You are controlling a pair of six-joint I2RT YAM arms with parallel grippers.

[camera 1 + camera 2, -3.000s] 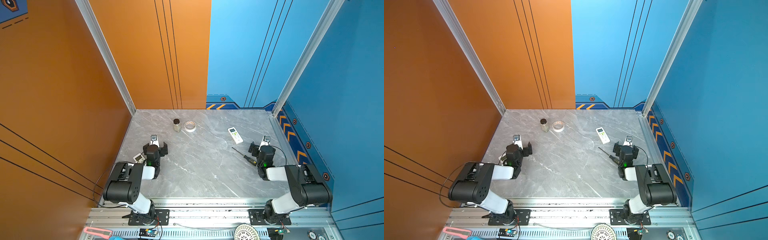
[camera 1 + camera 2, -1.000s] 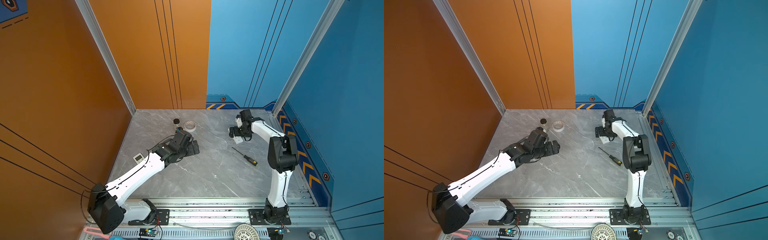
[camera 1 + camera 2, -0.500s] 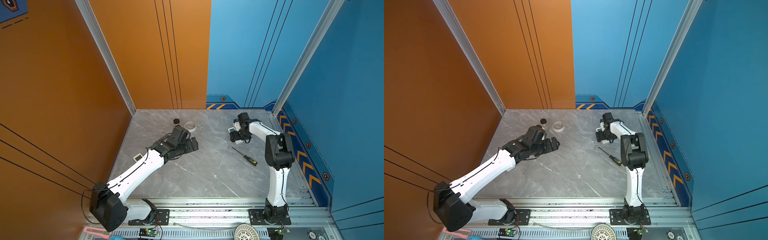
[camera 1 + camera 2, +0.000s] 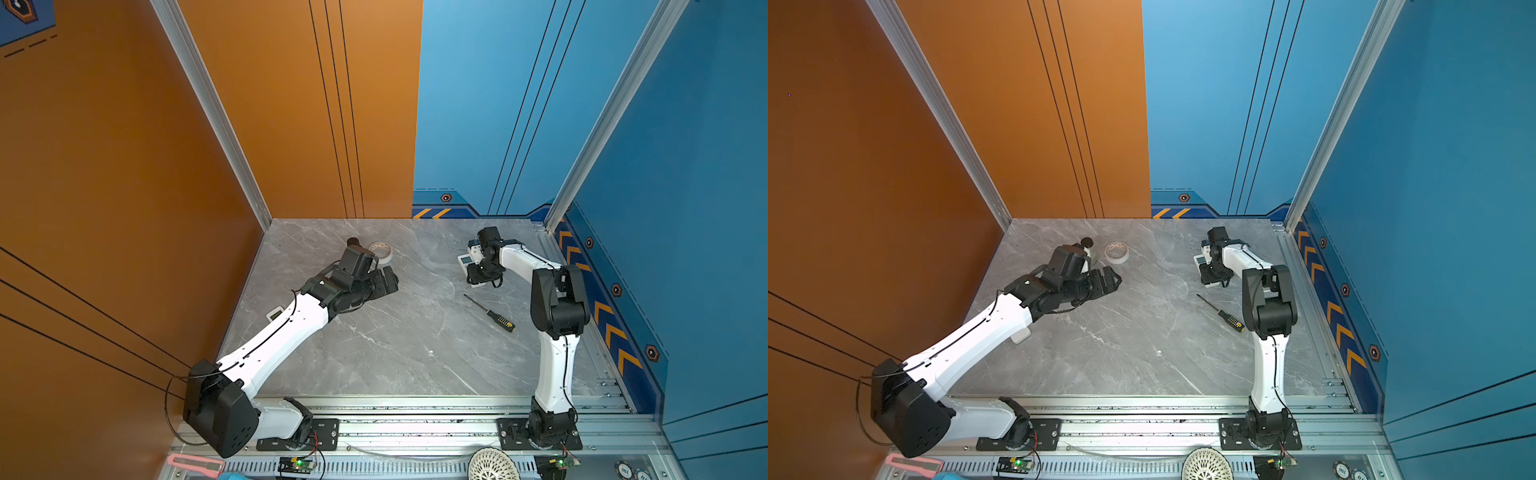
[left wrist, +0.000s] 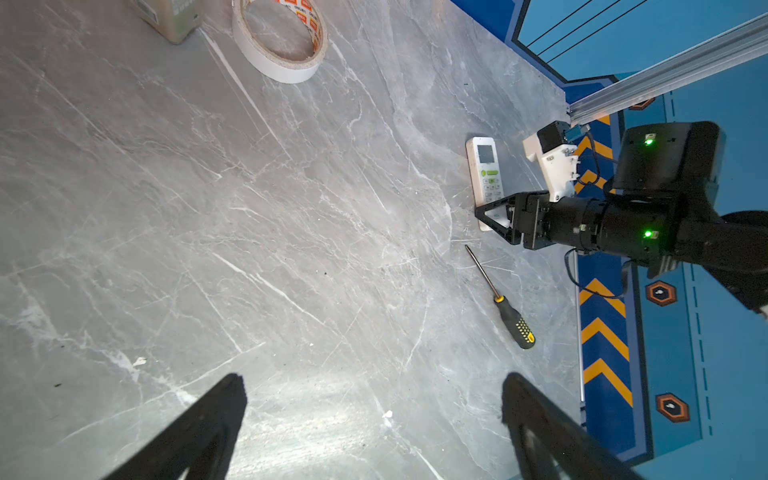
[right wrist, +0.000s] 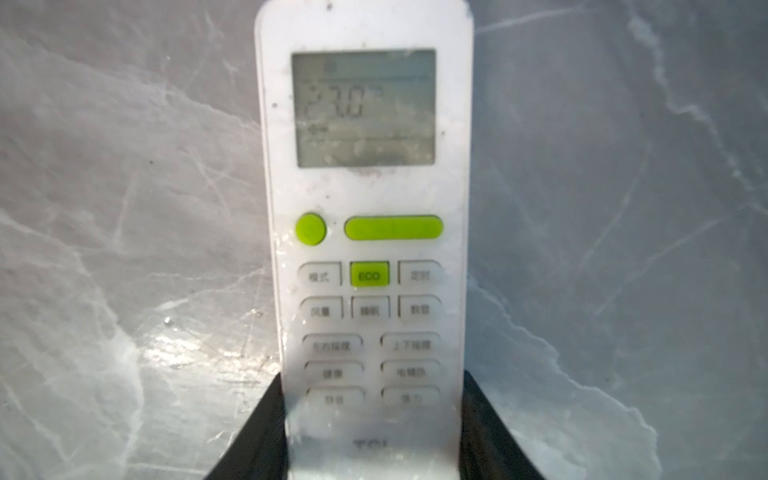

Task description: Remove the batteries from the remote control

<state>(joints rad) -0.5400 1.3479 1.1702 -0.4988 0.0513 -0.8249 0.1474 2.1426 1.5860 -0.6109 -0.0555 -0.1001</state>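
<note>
Right gripper (image 6: 372,384): its two black fingers (image 6: 257,432) flank the bottom end of a white remote (image 6: 365,187) and seem to press against both long edges, though this close view is blurred there. The remote lies flat and face up, with its grey screen and green buttons showing; the batteries are out of sight. In both top views the remote (image 4: 465,259) sits on the grey marble table (image 4: 395,353) near the far right corner, and the right arm bends over it from the right side. A screwdriver (image 4: 492,316) with a black and yellow handle lies on the table just nearer than the remote. It does not touch the remote, and its tip points to the far left, past the remote's near end. Left gripper (image 5: 374,377): its fingers are spread wide and hold nothing, hovering over bare table left of centre. Beyond it, near the back wall, are a roll of white tape (image 5: 278,41) and, beside that, a small jar (image 4: 353,242) with a dark lid
</note>
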